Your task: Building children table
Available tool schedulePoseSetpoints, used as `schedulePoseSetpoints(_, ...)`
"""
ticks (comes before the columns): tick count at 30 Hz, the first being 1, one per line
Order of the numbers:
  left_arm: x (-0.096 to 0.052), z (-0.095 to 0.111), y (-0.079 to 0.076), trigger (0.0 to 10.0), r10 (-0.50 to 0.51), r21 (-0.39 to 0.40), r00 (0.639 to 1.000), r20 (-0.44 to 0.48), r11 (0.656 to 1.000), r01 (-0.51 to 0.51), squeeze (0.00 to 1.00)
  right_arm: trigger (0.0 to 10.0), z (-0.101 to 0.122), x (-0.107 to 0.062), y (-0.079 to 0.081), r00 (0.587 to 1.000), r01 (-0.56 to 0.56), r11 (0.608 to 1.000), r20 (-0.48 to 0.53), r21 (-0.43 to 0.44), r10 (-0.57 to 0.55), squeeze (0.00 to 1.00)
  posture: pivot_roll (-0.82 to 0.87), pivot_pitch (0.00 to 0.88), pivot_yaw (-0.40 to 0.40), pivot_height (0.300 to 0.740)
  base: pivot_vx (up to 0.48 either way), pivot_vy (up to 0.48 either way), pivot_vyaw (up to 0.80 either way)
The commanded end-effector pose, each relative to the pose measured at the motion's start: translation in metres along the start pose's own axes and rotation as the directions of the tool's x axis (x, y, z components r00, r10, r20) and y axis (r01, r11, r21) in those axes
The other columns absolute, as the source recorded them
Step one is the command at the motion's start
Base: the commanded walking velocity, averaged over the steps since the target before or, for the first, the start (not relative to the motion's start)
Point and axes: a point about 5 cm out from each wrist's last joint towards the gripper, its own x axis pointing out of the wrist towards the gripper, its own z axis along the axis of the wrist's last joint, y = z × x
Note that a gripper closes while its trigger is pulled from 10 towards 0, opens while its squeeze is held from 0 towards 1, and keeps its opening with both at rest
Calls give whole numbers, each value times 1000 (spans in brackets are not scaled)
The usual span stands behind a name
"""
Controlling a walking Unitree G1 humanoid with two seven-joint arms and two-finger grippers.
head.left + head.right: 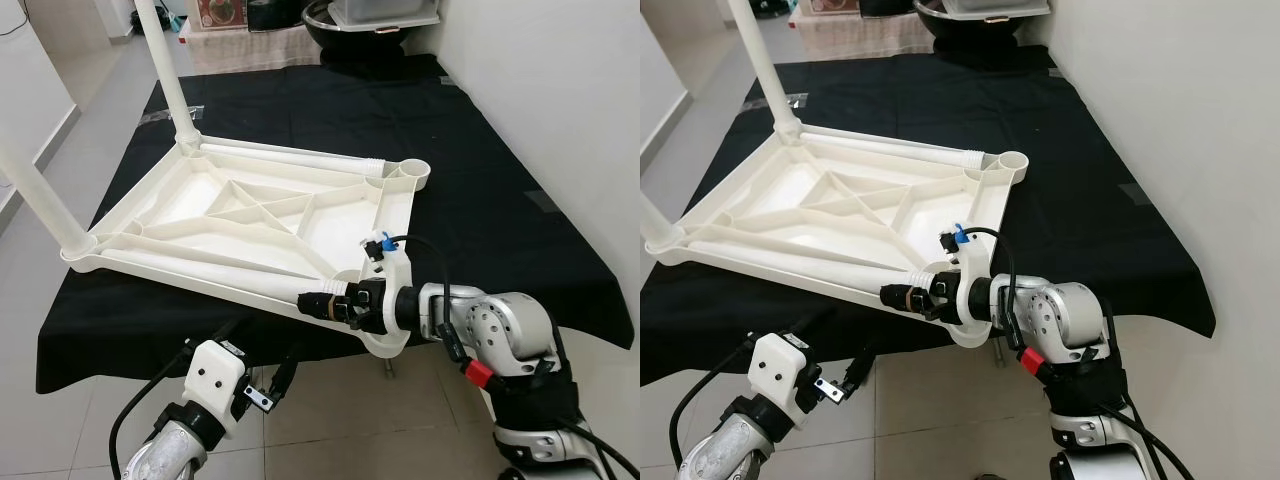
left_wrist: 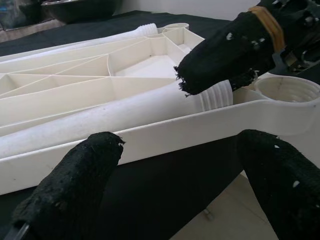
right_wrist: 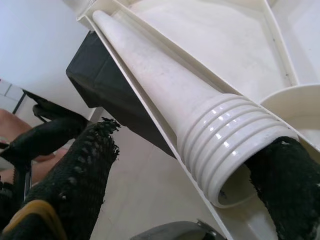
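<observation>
Tabletop (image 1: 250,215): two legs upright, two loose; right pincer (image 1: 335,300) open around the end of one, left pincer (image 2: 185,195) open.

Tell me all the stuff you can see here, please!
Tabletop: one, white, upside down on the black cloth.
Standing legs: two, white, upright in the tabletop's left corners.
Loose legs: two, white, lying inside the tabletop, one along the near edge, one along the far edge.
Empty sockets: two, white, far right and near right corners.
Cloth: one, black, covering the surface under the tabletop.
Bowl: one, dark, at the far end.
Floor: light tiles, below the near edge.
Left gripper: black fingers, open, low beside the near edge.
Right gripper: black fingers around the threaded end of the near loose leg.
</observation>
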Motion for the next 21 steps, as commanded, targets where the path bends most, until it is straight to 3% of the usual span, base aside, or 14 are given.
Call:
schedulePoseSetpoints(1, -2, -4, 0, 10000, 6, 1, 1000, -17, 1000, -6, 0, 3529, -6, 4, -2, 1000, 9, 997, -26, 75, -7, 0, -34, 142, 3, 740, 0, 0, 0)
schedulePoseSetpoints(2, -1, -4, 0, 10000, 7, 2, 1000, -17, 1000, -7, 0, 0, -5, 5, 0, 1000, 0, 995, -18, 101, 2, 0, -33, 142, 2, 740, 0, 0, 0)
schedulePoseSetpoints(17, 0, -3, -1, 10000, 11, 1, 1000, -18, 1000, -11, 0, 0, 3, 8, 4, 999, -40, 982, 16, 185, 38, 0, -34, 147, 3, 740, 0, 0, 0)
schedulePoseSetpoints(21, 1, -3, -1, 10000, 13, 0, 1000, -19, 1000, -13, 0, 0, 14, 2, 8, 986, -137, 966, 127, 218, 111, 0, -35, 145, 3, 740, 0, 0, 0)
